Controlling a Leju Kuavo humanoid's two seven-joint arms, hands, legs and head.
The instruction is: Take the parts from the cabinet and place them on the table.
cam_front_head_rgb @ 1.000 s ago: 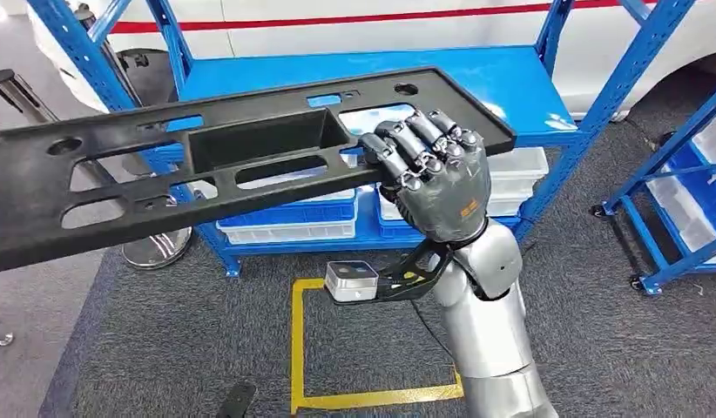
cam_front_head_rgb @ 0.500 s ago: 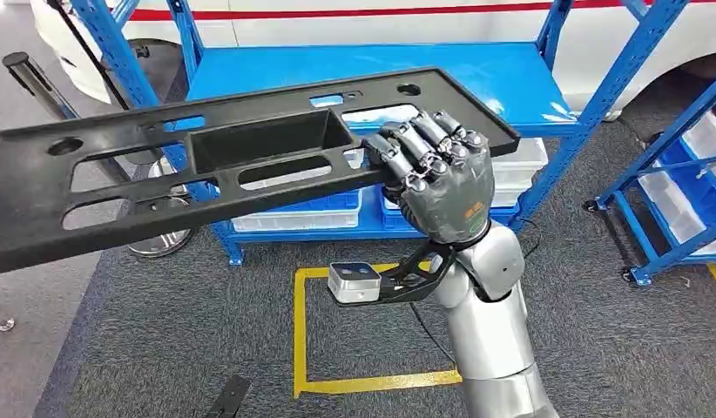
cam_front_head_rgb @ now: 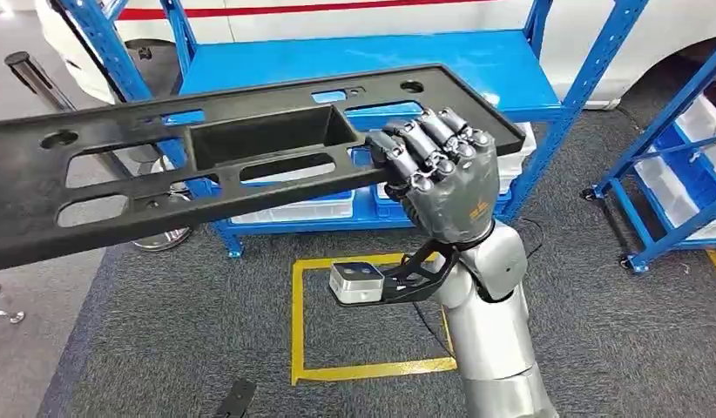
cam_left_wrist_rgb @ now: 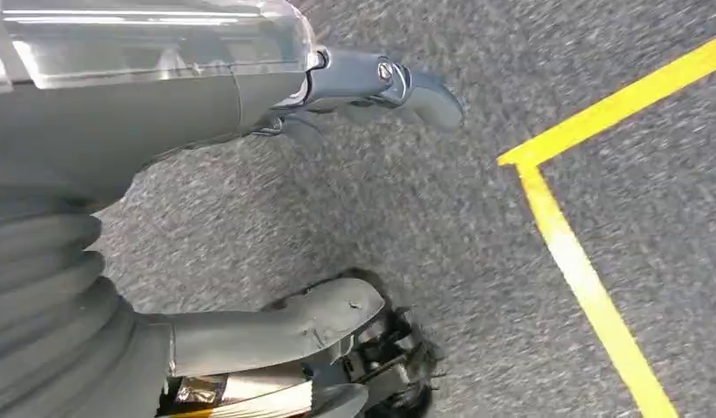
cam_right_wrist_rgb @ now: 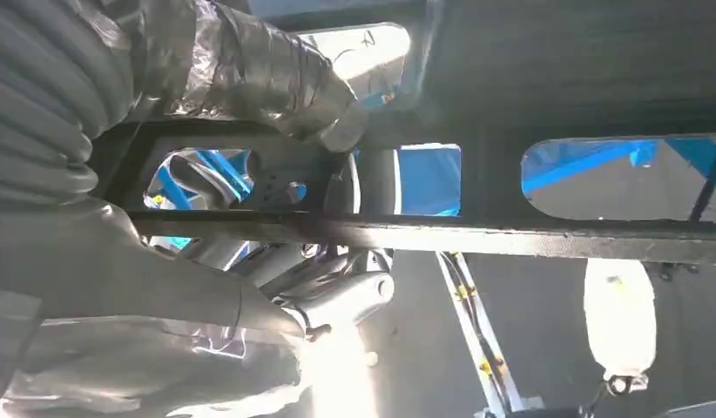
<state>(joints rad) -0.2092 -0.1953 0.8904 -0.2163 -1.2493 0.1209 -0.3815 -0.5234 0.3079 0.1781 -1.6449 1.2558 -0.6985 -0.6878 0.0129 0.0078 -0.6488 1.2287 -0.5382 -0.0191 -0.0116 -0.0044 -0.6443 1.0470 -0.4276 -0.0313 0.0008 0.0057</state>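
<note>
A long black plastic panel [cam_front_head_rgb: 163,174] with slots and a box-shaped recess is held level in the air, in front of the blue shelf rack [cam_front_head_rgb: 354,65]. My right hand [cam_front_head_rgb: 446,187] grips its right end, fingers curled over the near edge. The right wrist view shows the panel's underside [cam_right_wrist_rgb: 511,235] with the hand [cam_right_wrist_rgb: 250,261] wrapped around a bar of it. My left hand [cam_left_wrist_rgb: 293,322] hangs over grey carpet, fingers apart and holding nothing.
White bins [cam_front_head_rgb: 293,209] sit on the rack's lower shelf. Its top shelf is bare blue. A second blue rack [cam_front_head_rgb: 668,174] stands to the right. A yellow tape square [cam_front_head_rgb: 298,322] marks the carpet. A round stand base [cam_front_head_rgb: 158,237] is at the left.
The whole view has shifted slightly. My right hand keeps the same grip on the panel, which stays level in front of the rack.
</note>
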